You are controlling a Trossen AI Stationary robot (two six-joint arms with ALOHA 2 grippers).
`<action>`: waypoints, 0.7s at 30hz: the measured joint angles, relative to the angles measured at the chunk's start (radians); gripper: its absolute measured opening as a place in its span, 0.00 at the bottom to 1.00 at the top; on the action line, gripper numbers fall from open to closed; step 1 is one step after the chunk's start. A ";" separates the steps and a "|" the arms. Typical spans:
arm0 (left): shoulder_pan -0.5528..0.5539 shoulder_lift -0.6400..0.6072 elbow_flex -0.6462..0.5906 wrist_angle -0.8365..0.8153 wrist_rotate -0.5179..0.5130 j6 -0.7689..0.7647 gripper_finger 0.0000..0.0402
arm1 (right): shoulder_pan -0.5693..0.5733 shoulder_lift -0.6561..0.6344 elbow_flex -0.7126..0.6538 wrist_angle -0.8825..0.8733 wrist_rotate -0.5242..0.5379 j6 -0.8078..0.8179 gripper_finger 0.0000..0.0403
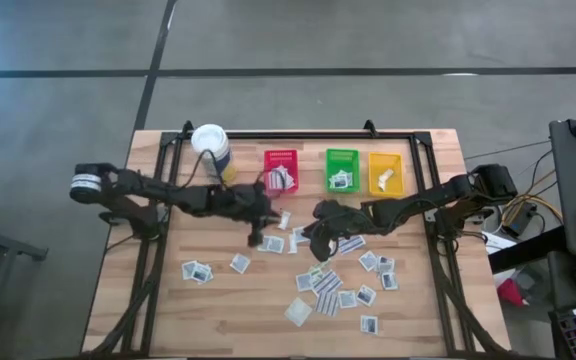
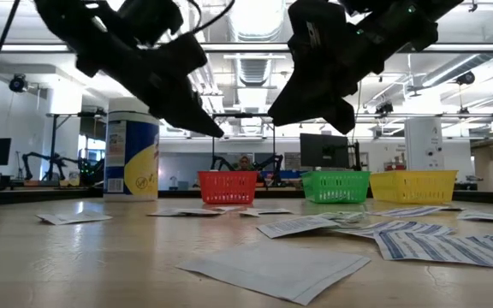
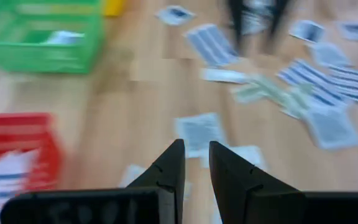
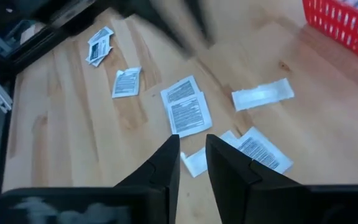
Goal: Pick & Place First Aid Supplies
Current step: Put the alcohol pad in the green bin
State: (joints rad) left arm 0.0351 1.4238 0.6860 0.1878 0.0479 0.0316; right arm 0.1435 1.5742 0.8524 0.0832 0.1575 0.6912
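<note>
Small flat white first aid packets (image 1: 328, 282) lie scattered flat on the wooden table (image 1: 168, 310), some with dark-blue stripes. Both grippers hover above them near the table's middle. My left gripper (image 1: 255, 232) hangs just in front of the red bin (image 1: 281, 170), slanting down. Its fingers stand narrowly open over a printed packet (image 3: 197, 130), with nothing between them. My right gripper (image 1: 315, 240) is close beside it to the right. It is also narrowly open and holds nothing, above two printed packets (image 4: 185, 109).
Red, green (image 1: 342, 168) and yellow (image 1: 385, 172) bins stand in a row at the far edge, each with white packets inside. A white canister with a yellow label (image 1: 211, 145) stands at the far left. The two grippers are near each other.
</note>
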 joint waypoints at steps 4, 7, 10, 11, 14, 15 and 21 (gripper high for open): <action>-0.081 0.008 -0.006 0.024 -0.004 -0.001 0.16 | 0.005 0.000 0.000 0.000 0.000 0.035 0.19; -0.109 0.036 -0.006 0.087 -0.004 -0.010 0.16 | 0.007 0.000 0.000 -0.005 0.000 0.059 0.21; -0.113 0.099 -0.006 0.161 -0.005 -0.038 0.16 | 0.008 0.000 -0.002 -0.005 0.000 0.063 0.25; -0.113 0.125 -0.006 0.187 -0.005 -0.046 0.16 | 0.009 0.000 -0.002 -0.006 0.001 0.065 0.26; -0.111 0.199 -0.006 0.272 -0.019 -0.057 0.16 | 0.010 0.000 -0.006 -0.006 0.002 0.068 0.29; -0.111 0.219 -0.004 0.289 -0.032 -0.056 0.16 | 0.009 0.000 -0.007 -0.006 0.002 0.069 0.30; -0.100 0.306 0.019 0.343 -0.092 -0.054 0.16 | 0.004 0.029 -0.018 -0.020 0.002 0.183 0.32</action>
State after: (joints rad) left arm -0.0649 1.7303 0.7055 0.5304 -0.0437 -0.0225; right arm 0.1476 1.6029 0.8342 0.0632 0.1593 0.8737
